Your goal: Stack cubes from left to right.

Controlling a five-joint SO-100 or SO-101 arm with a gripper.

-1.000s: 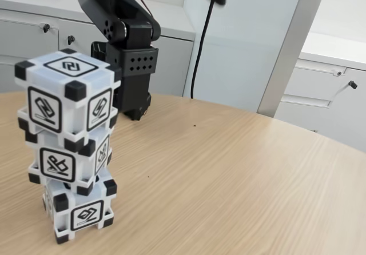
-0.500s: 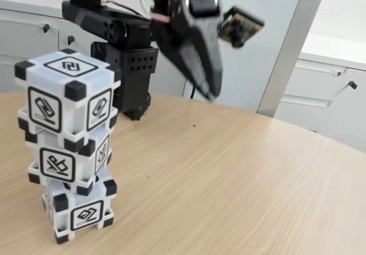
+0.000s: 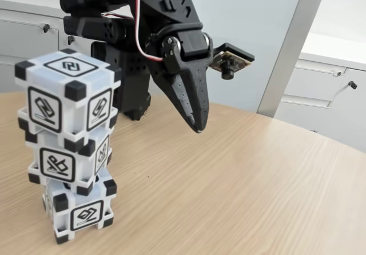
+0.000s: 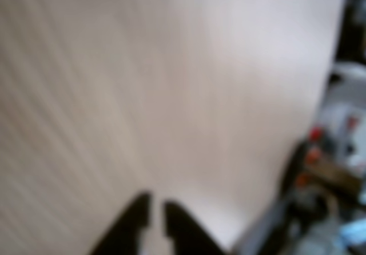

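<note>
Hanging clear of the stack: gripper (image 3: 198, 128) points down above the worktop, holds nothing.
fixed view, cubes: all three form one tower near the worktop's left edge, close to the camera.
fixed view, top cube (image 3: 67, 92): sits on the middle one, slightly overhanging and twisted.
fixed view, middle cube (image 3: 71, 158): sits on the bottom one, also a bit skewed.
fixed view, bottom cube (image 3: 80, 209): rests on the wooden worktop (image 3: 240, 186).
fixed view, gripper: fingers drawn nearly together into one tapered tip, tip above the wood toward the rear middle, well apart from the tower.
fixed view, arm base (image 3: 132, 72): stands at the far edge of the worktop behind the tower.
fixed view, wrist camera (image 3: 230, 60): juts out beside the gripper.
fixed view, background: cabinets (image 3: 329, 103) beyond the worktop's far edge.
wrist view, gripper (image 4: 153, 214): two dark fingertips at the bottom edge, thin slit between them, nothing in it.
wrist view, worktop (image 4: 171, 83): blurred bare wood, right edge visible; clutter past it too blurred to name.
step, judged: stacking looks finished; arm parked away.
next, judged: no more picking needed; any move should stay clear of the slightly crooked tower.
</note>
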